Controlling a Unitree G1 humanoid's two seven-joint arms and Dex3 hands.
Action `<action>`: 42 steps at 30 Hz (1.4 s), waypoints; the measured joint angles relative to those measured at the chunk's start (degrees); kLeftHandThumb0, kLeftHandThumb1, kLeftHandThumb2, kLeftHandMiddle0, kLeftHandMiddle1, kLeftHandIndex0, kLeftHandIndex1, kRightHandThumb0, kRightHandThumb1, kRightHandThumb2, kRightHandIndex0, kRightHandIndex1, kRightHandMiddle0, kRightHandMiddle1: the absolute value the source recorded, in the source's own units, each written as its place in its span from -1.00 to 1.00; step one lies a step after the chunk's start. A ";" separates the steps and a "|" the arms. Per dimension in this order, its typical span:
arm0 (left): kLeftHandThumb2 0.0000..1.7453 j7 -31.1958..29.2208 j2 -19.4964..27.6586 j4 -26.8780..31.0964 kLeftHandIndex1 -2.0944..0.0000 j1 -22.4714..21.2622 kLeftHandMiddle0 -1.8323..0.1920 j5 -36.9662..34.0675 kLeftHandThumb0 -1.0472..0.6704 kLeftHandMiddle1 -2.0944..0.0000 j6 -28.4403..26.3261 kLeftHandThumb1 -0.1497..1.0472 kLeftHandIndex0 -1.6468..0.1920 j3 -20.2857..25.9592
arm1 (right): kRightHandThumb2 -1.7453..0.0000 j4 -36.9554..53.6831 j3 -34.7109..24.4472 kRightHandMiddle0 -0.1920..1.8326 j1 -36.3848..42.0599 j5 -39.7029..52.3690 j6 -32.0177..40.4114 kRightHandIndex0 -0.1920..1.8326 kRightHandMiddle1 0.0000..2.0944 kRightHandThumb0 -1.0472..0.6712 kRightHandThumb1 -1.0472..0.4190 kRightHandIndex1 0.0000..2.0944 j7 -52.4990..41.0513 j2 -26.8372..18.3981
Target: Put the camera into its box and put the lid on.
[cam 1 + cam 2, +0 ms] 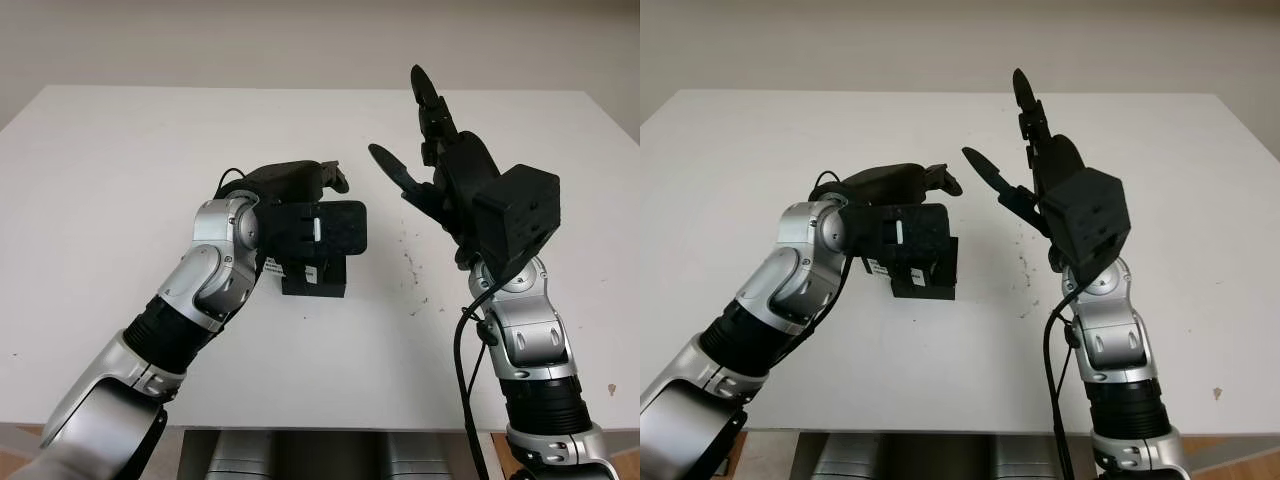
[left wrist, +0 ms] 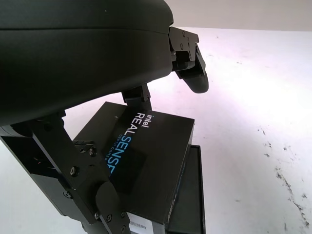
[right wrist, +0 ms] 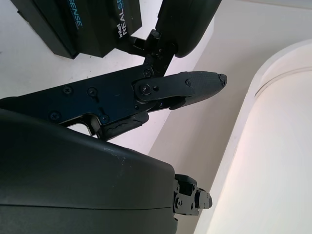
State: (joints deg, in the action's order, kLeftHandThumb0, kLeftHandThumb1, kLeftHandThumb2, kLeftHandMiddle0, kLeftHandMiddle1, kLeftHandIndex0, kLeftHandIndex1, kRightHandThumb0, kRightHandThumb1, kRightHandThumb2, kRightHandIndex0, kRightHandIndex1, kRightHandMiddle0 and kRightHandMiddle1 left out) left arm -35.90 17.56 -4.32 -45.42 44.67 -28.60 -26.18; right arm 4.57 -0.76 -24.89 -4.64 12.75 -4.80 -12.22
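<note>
Hovering over the white table [image 1: 120,180] in the left eye view, the left hand [image 1: 300,180] is sitting above the black cardboard RealSense box [image 1: 316,272], while the right hand [image 1: 440,170] is raised beside it, open and holding nothing. In the left wrist view, the left hand's fingers [image 2: 192,73] are gripping the box lid [image 2: 146,156].

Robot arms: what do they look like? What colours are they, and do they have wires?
Both arms have shiny silver shells with black ribbed joints. The left hand and right hand are black, with three chunky fingers held by small screws. A boxy black camera block sits on the right wrist, and a black cable hangs along that arm.
</note>
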 measured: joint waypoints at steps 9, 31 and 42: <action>-0.96 -4.15 -1.16 -1.24 0.61 -2.65 0.21 -0.39 0.22 -0.79 -5.30 0.86 0.82 -0.12 | 0.75 -0.04 0.01 -0.89 -0.02 -0.04 0.08 -0.97 -0.94 -0.56 -1.00 -0.94 0.10 0.02; -0.94 -8.98 -1.52 0.25 -0.69 -5.05 0.43 -4.72 -0.13 -0.61 -12.06 0.99 0.75 -1.22 | 0.76 -0.06 0.03 -0.88 -0.23 -0.32 0.12 -0.97 -0.94 -0.56 -1.00 -0.95 0.59 0.47; -0.90 -10.92 0.46 1.66 -0.89 -5.61 0.45 -5.49 -0.15 -0.67 -10.64 1.00 0.87 -2.99 | 0.76 -0.06 0.04 -0.88 -0.23 -0.23 0.40 -0.97 -0.94 -0.57 -1.00 -0.95 0.60 0.49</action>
State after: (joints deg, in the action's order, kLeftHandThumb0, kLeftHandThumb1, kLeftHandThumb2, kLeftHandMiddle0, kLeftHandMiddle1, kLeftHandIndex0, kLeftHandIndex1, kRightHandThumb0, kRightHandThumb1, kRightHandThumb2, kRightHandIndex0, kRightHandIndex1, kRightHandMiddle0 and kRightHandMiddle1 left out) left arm -46.81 18.02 -2.66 -51.03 39.18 -39.24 -29.16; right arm 4.51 -0.72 -25.13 -4.88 13.15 -4.20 -11.73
